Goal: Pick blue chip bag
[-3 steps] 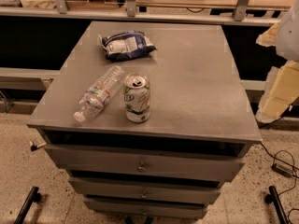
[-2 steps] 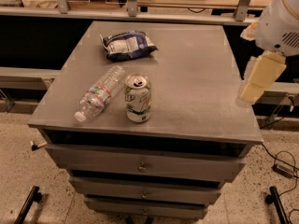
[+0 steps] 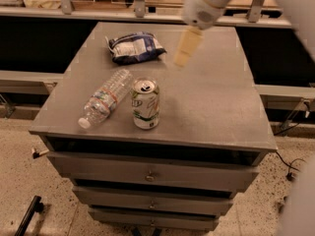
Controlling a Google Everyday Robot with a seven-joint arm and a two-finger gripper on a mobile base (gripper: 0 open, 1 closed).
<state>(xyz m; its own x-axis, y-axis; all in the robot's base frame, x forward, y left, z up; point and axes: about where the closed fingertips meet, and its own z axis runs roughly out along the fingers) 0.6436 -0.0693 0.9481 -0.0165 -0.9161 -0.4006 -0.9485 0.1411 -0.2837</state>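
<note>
1. Well, the gripper hangs over the back half of the grey cabinet top, pointing down from the pale arm that reaches in from the upper right.
2. Whether it is spread or closed, I cannot tell from where I stand.
3. The blue chip bag lies crumpled near the back edge of the top, white printed panel facing up.
4. It sits just to the left of the gripper, near it but apart, with a strip of bare grey surface between them.
5. Nearer the front, a clear water bottle lies on its side, cap toward the front left corner.
6. Just beside the bottle, on its right, a green-and-white soda can stands upright, well apart from the gripper.
</note>
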